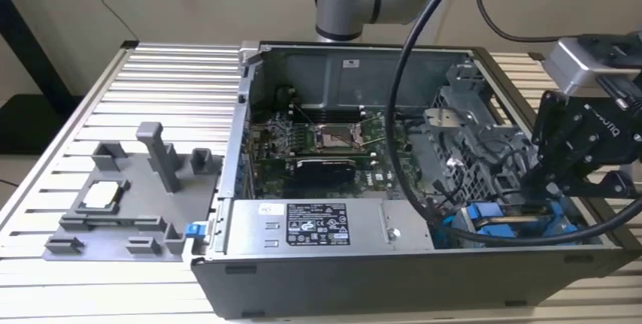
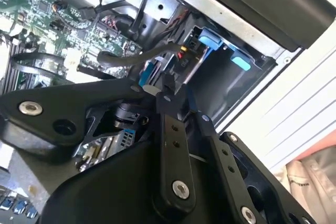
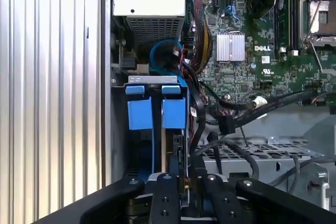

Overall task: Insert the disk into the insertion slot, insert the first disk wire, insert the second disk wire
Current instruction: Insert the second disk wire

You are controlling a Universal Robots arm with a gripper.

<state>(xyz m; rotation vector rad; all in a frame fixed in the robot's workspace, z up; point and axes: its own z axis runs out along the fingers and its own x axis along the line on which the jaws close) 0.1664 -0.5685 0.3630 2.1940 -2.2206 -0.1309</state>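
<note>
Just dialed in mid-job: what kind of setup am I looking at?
Likely a lab test bench: an opened computer case on a slatted aluminium table, with grey fixture blocks beside it.

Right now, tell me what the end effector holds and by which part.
Cannot tell: the end effector sits at a black connector beside the blue disk carrier; any grip is hidden.

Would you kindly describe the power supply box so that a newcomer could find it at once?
Start from the open computer case on the ribbed metal table. Along the case's near wall, towards the exterior view's left, lies a long pale grey box, the power supply. It alone carries a large black-and-white label on top, unlike the green motherboard behind it and the blue drive carriers beside it.
</note>
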